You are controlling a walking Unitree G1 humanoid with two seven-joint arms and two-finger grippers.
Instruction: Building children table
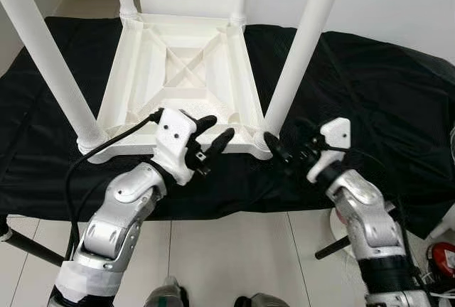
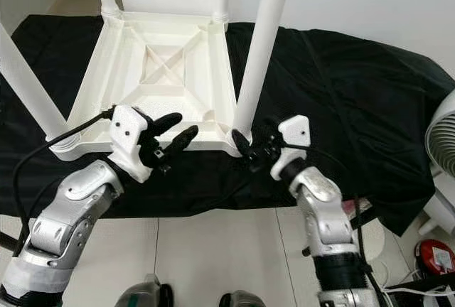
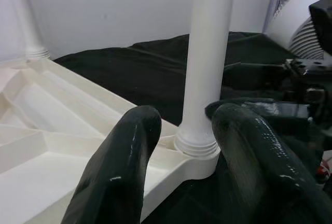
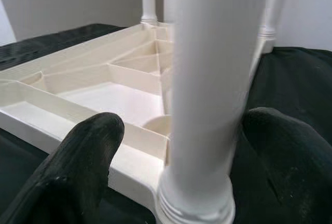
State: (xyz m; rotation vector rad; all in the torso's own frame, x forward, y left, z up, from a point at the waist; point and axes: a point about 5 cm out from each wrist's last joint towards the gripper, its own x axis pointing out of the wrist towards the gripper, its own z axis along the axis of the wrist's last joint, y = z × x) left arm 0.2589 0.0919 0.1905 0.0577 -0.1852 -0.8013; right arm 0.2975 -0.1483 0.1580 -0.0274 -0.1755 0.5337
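right gripper (image 1: pixel 279 149) open around table leg (image 1: pixel 298 55)

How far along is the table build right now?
Done: all four legs stand in the upturned tabletop. In hand: the right gripper, open, straddles the near right leg at its base; the left gripper is open beside it. Left: flipping it upright.

Silver jointed arms, white wrists, black jaws.
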